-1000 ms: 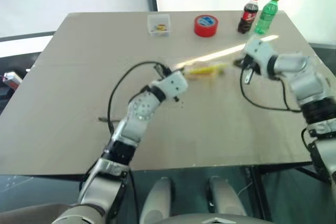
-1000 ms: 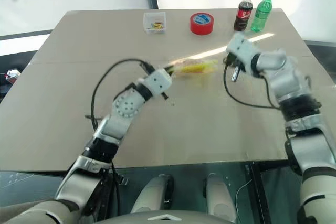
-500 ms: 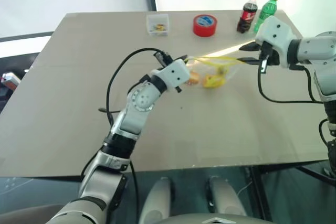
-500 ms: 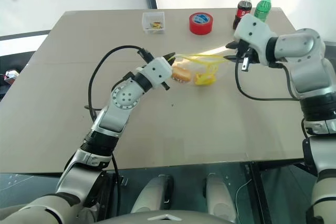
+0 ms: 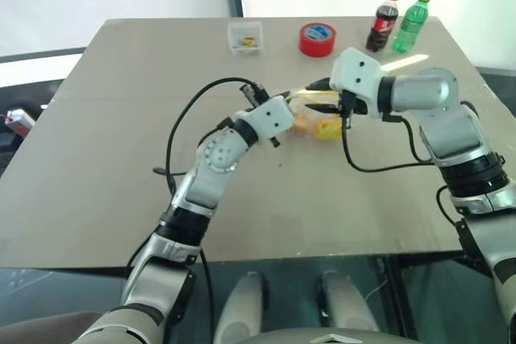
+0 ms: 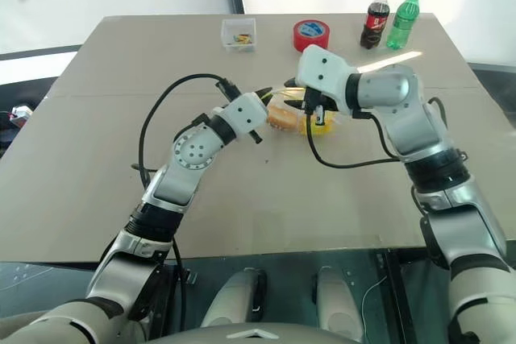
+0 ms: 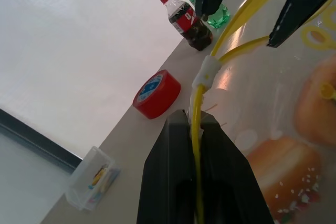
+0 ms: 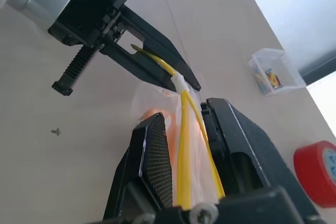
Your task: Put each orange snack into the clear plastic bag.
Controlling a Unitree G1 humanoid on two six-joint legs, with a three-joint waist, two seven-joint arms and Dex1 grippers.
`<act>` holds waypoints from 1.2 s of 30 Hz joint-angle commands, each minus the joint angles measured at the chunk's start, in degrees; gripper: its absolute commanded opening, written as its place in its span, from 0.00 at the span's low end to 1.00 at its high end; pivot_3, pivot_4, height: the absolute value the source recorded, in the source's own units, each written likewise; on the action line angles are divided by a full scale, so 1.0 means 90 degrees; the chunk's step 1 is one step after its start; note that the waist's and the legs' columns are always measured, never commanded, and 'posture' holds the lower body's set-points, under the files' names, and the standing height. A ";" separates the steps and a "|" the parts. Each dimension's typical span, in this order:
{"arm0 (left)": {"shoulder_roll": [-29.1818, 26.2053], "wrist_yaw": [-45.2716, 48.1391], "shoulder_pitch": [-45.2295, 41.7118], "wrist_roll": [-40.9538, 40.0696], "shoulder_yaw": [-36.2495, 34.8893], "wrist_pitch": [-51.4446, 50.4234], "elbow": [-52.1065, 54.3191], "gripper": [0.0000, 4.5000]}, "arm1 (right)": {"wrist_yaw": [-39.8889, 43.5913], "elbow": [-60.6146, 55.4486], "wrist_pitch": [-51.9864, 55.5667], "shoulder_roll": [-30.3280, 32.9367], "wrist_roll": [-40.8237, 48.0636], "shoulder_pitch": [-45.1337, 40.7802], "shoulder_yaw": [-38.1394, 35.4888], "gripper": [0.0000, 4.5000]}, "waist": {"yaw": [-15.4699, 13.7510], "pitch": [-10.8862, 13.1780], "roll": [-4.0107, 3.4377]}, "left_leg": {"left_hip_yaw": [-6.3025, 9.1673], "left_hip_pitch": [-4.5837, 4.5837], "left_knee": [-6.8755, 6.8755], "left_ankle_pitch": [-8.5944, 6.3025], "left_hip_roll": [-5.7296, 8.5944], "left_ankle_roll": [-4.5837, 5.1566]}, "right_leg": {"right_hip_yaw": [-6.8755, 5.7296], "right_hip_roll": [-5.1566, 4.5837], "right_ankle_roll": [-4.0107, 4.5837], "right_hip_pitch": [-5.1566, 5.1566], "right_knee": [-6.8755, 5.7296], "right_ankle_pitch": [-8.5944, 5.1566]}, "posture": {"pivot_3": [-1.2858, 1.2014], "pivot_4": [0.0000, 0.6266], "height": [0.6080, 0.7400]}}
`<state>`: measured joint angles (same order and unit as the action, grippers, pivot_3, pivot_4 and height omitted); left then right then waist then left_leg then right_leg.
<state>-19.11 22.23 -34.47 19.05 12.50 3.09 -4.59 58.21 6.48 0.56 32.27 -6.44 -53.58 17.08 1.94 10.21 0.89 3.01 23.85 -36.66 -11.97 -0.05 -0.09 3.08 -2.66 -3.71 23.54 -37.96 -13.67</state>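
Beige laminate covers the broad rectangular table [image 5: 97,159], the largest thing here. Above its middle hangs the crinkly clear plastic bag with a yellow strip along its edge [image 6: 310,118], stretched between the two arms; it is the landmark for what follows.

On the bag's left edge, the left gripper [image 7: 192,129] is clamped tight on the yellow strip, its black fingers [image 7: 163,177] pressed together with the strip running out between them. On the bag's right part, the right gripper [image 8: 184,124] straddles the same strip where it splits into two bands; its jaws stand a little apart, and whether they press the bands cannot be told.

Inside the bag lie the two oval orange-brown snacks in glossy wrap [image 7: 283,166], side by side, one close to the left gripper, the other [image 7: 315,103] beyond it.

Beyond the bag, toward the table's far edge, stand a dark cola bottle with a red cap [image 5: 382,22] and a green plastic bottle [image 5: 409,22], touching or nearly so. A red tape roll [image 5: 317,39] lies just left of them. A small clear square box [image 5: 244,38] sits farther left, well apart from the bag.
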 commanded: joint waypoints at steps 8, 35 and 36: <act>-0.0119 -0.0012 0.0029 0.0268 0.0129 0.0036 0.0612 0.00 | -0.0104 0.0093 -0.0612 -0.0182 -0.0173 -0.0228 0.0035 0.29 | 0.0009 0.0000 0.0000 | 0.0000 0.0000 0.0001 0.0000 0.0000 0.0000 | 0.0000 0.0000 0.0000 0.0000 -0.0001 0.0000 | 0.52 0.24 1.00; -0.0063 -0.0008 0.0003 0.0222 0.0125 0.0013 0.0499 0.00 | -0.0172 0.0085 -0.0664 -0.0246 -0.0247 -0.0250 -0.0031 0.01 | 0.0009 0.0000 0.0000 | 0.0000 0.0000 0.0001 0.0000 0.0000 0.0000 | 0.0000 0.0000 0.0000 0.0000 -0.0001 0.0000 | 0.52 0.24 1.00; -0.0065 -0.0004 0.0013 0.0221 0.0128 0.0012 0.0513 0.00 | -0.0179 0.0069 -0.0658 -0.0248 -0.0240 -0.0242 -0.0038 0.01 | 0.0009 0.0000 0.0000 | 0.0000 0.0000 0.0001 0.0000 0.0000 0.0000 | 0.0000 0.0000 0.0000 0.0000 -0.0001 0.0000 | 0.52 0.24 1.00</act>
<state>-19.84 22.34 -33.88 21.30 13.77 2.79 -1.78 57.21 9.13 -5.09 30.24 -9.20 -53.86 18.12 2.02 10.21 0.89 3.01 23.85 -36.65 -11.97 -0.06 -0.09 3.08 -2.65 -3.71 23.55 -37.97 -13.67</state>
